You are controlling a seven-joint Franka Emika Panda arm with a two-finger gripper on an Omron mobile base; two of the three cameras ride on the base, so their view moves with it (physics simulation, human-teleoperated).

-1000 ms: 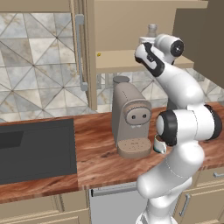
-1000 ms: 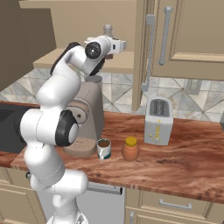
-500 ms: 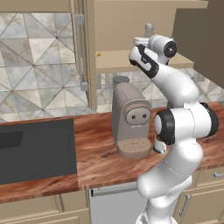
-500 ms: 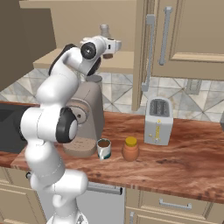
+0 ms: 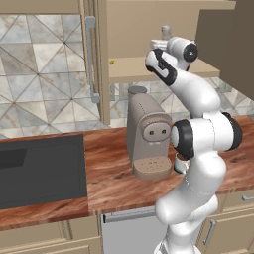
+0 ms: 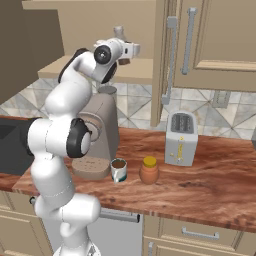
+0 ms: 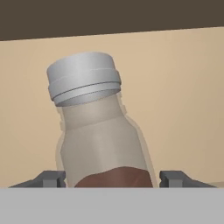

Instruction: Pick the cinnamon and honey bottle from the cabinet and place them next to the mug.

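Note:
The cinnamon [image 7: 100, 144] is a slim clear shaker with brown contents and a grey cap, held in my gripper above the cabinet shelf [image 5: 129, 67]. It leans slightly in the hand view. Its cap [image 5: 165, 31] pokes up just above my hand. My gripper [image 7: 114, 178] is closed on the shaker's body, with one finger against each side. The honey bottle [image 6: 149, 170], orange with a yellow lid, stands on the counter right beside the white mug [image 6: 119, 170] of dark liquid. The arm partly hides the mug [image 5: 179, 163] in the left base view.
A beige coffee machine [image 5: 148, 136] stands under the shelf, just left of the mug. A white toaster [image 6: 180, 145] sits on the counter to the right of the honey bottle. The open cabinet door's grey handle [image 5: 91, 59] hangs left of the shelf. A dark sink [image 5: 39, 168] lies far left.
My hand has moved a little to the left, carrying the cinnamon with it. The honey bottle and mug have not moved.

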